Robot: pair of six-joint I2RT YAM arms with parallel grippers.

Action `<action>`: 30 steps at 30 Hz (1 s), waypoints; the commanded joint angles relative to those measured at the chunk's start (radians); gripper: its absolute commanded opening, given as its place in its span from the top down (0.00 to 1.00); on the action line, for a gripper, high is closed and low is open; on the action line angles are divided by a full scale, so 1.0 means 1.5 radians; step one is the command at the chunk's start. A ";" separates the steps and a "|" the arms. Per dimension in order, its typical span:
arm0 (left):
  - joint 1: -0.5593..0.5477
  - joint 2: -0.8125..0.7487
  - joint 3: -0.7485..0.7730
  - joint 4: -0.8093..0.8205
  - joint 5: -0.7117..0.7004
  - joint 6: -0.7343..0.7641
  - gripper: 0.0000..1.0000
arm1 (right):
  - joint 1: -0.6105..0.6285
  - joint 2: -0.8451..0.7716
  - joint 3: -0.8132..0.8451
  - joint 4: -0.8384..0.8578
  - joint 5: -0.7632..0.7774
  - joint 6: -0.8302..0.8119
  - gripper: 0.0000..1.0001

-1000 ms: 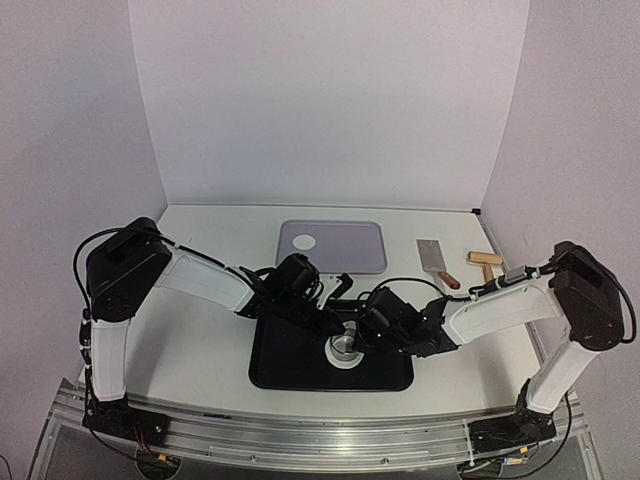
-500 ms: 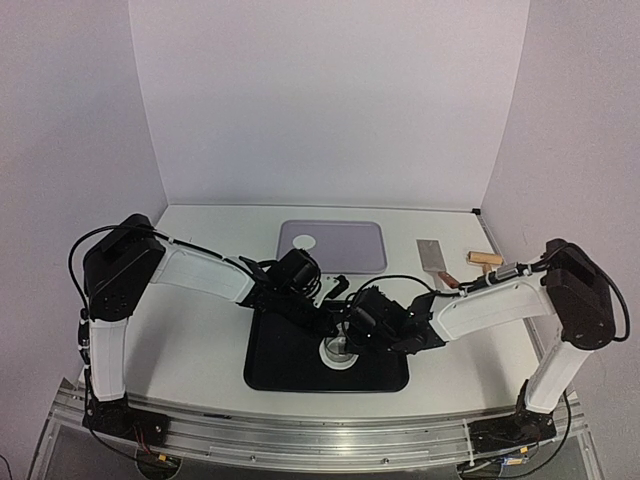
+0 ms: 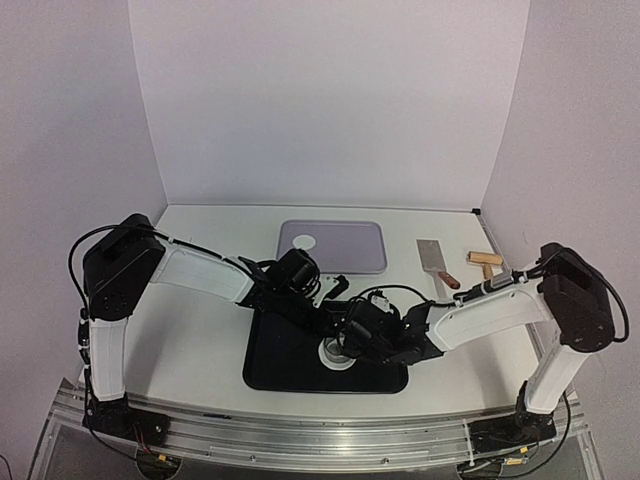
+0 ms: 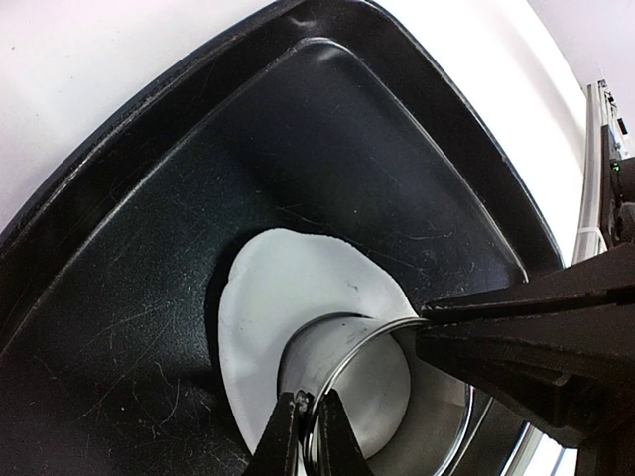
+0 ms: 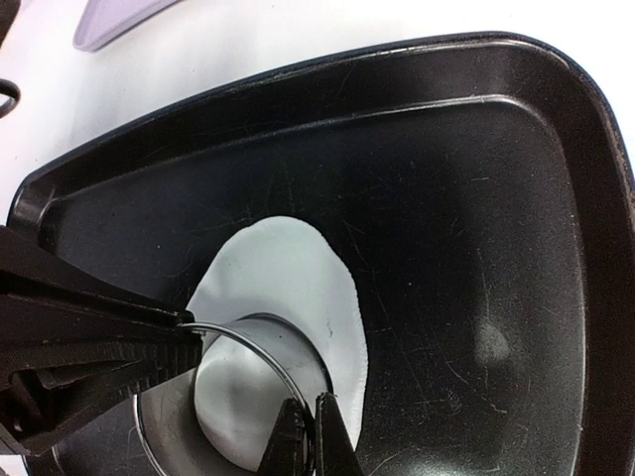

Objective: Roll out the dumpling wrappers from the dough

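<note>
Near edge, centre: black tray (image 3: pixel 275 365) on the table (image 3: pixel 200 340), just ahead of my two bases. In it lies a flattened patch of white dough (image 4: pixel 288 278), irregular outline, lying flat on the tray floor. The metal ring cutter (image 4: pixel 327 342) stands upright on that dough, toward its near side, with dough showing inside the ring as well as around it. Can't tell if it's cut through. My left gripper (image 4: pixel 304 436) is pinched together on the ring's thin rim, one finger inside, one outside. My right gripper (image 5: pixel 306 436) is clamped on the same rim at another spot, same inside/outside grip. Both arms meet over the tray from opposite sides. Farther back, centre: a lavender tray (image 3: pixel 350 250), apart from the black one, with one finished dumpling wrapper (image 3: pixel 303 241), a small white round disc, lying flat in its left part. Right of it on the table are a metal scraper (image 3: pixel 432 255) and, beyond that, a small wooden roller (image 3: pixel 485 260), near each other but apart.
</note>
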 commanded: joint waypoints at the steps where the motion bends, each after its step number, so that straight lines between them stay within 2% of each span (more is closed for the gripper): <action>1: -0.010 0.037 -0.086 -0.205 0.000 0.021 1.00 | -0.077 -0.018 -0.053 -0.135 -0.018 -0.050 1.00; 4: -0.030 0.034 -0.137 -0.211 0.049 0.015 1.00 | -0.132 -0.063 -0.046 -0.134 -0.010 -0.121 1.00; 7: -0.043 0.045 -0.165 -0.184 0.074 0.029 1.00 | -0.141 -0.052 -0.039 -0.130 -0.020 -0.143 1.00; 15: -0.042 0.057 -0.130 -0.152 -0.004 0.051 1.00 | -0.059 0.038 -0.075 -0.099 -0.042 -0.035 1.00; 23: -0.043 0.059 -0.132 -0.137 0.010 0.044 1.00 | -0.055 0.005 -0.130 -0.100 -0.020 -0.005 1.00; 30: -0.049 0.068 -0.147 -0.121 0.029 0.039 1.00 | -0.051 0.060 -0.159 -0.069 -0.098 0.029 1.00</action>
